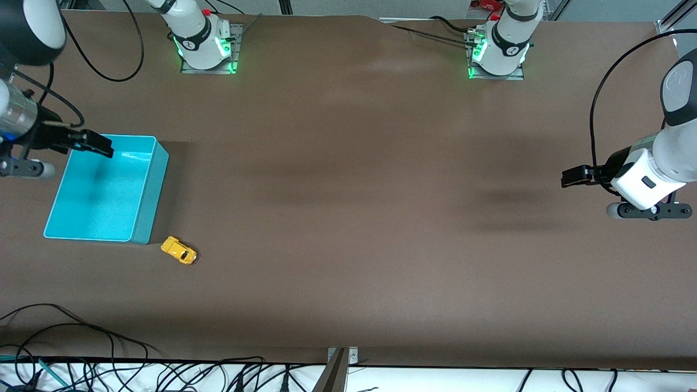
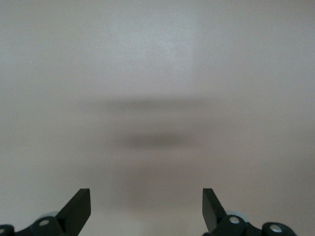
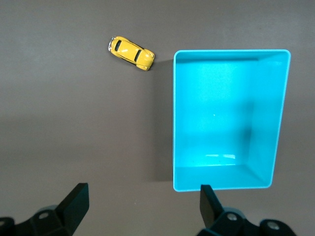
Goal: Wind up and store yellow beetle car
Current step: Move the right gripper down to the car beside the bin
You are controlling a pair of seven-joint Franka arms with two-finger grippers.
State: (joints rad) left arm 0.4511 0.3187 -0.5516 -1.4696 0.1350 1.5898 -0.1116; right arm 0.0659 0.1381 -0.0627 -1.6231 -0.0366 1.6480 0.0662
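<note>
The yellow beetle car (image 1: 178, 250) (image 3: 130, 53) stands on the brown table just off the corner of the turquoise bin (image 1: 155, 190) (image 3: 173, 123) that lies nearest the front camera. It is apart from the bin, and the bin has nothing in it. My right gripper (image 1: 98, 144) (image 3: 142, 196) hangs open over the bin's rim at the end farthest from the car, with nothing between its fingers. My left gripper (image 1: 572, 177) (image 2: 146, 199) waits open and empty over bare table at the left arm's end.
Both arm bases (image 1: 206, 46) (image 1: 498, 54) stand along the table's edge farthest from the front camera. Loose black cables (image 1: 109, 348) lie along the nearest edge, toward the right arm's end. A small metal bracket (image 1: 342, 356) sits at that edge's middle.
</note>
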